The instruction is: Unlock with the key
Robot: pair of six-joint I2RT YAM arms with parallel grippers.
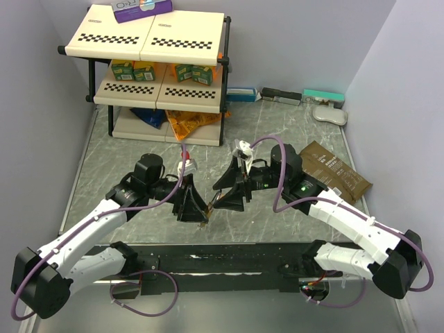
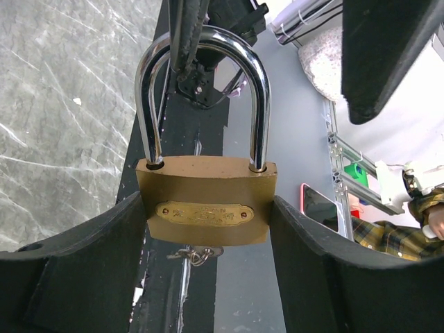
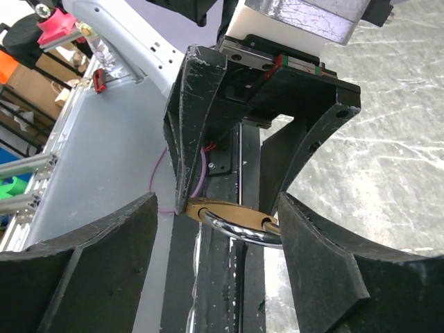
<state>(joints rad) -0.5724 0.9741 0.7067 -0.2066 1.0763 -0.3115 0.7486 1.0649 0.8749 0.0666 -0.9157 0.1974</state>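
Note:
My left gripper [image 2: 207, 202] is shut on the body of a brass padlock [image 2: 205, 208], holding it upright with its chrome shackle [image 2: 258, 83] up and both legs seated in the body. A tiny metal key [image 2: 198, 254] with a wire ring shows just under the padlock's bottom edge. My right gripper [image 3: 216, 205] is open, its fingers [image 3: 104, 257] straddling the shackle [image 3: 239, 229], which lies close to the right-hand finger. In the top view the two grippers [image 1: 194, 210] [image 1: 227, 196] meet tip to tip above the table's near middle.
A three-tier shelf rack [image 1: 156, 41] with juice boxes stands at the back left. A brown packet [image 1: 333, 170] lies at the right. Flat boxes [image 1: 281, 95] and a white object [image 1: 329, 114] line the back wall. A black rail [image 1: 222, 260] runs along the near edge.

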